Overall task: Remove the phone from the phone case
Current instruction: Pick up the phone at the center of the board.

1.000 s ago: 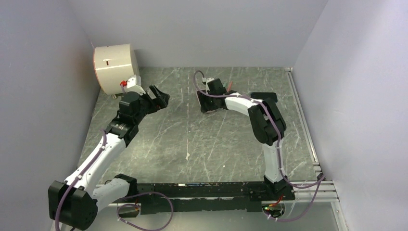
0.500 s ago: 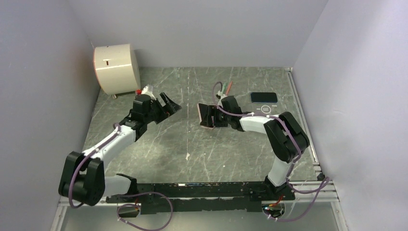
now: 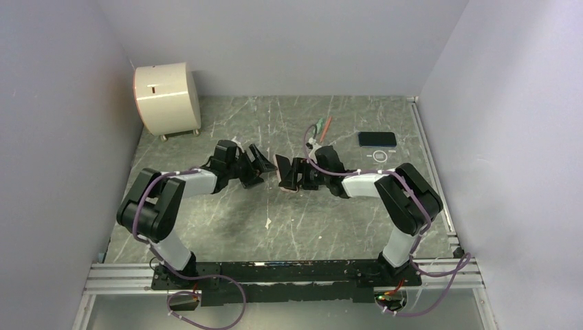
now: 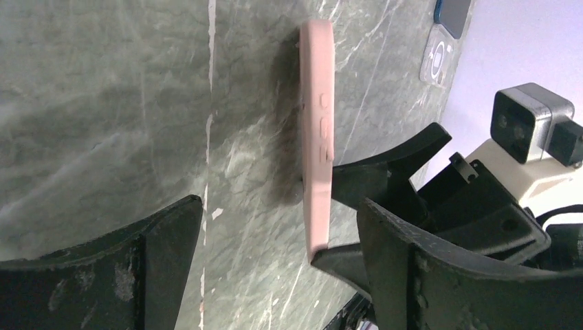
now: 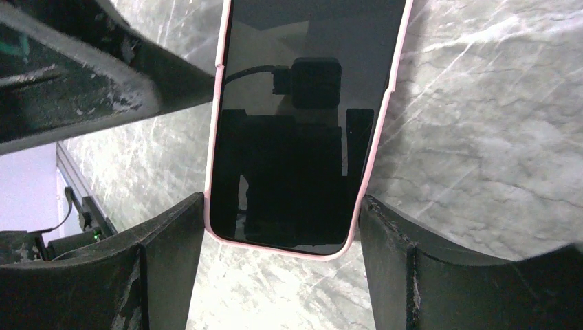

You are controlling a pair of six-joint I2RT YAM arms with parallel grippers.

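While the right claw (image 5: 282,213) pinches the phone case (image 4: 317,137) by its edges, phone (image 5: 295,103) seated inside, on edge over the surface (image 3: 309,220), the spread left claw (image 4: 278,213) hangs beside it; a clumsy push could twist it free.

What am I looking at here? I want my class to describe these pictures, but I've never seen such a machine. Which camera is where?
Two robot arms are bolted to a marble-patterned table. One picture looks down from above; the other two come from a camera on each wrist. The right gripper clamps a phone in a pink case, turned on edge. The left gripper is open beside it. A second phone and a white drum also sit on the table.
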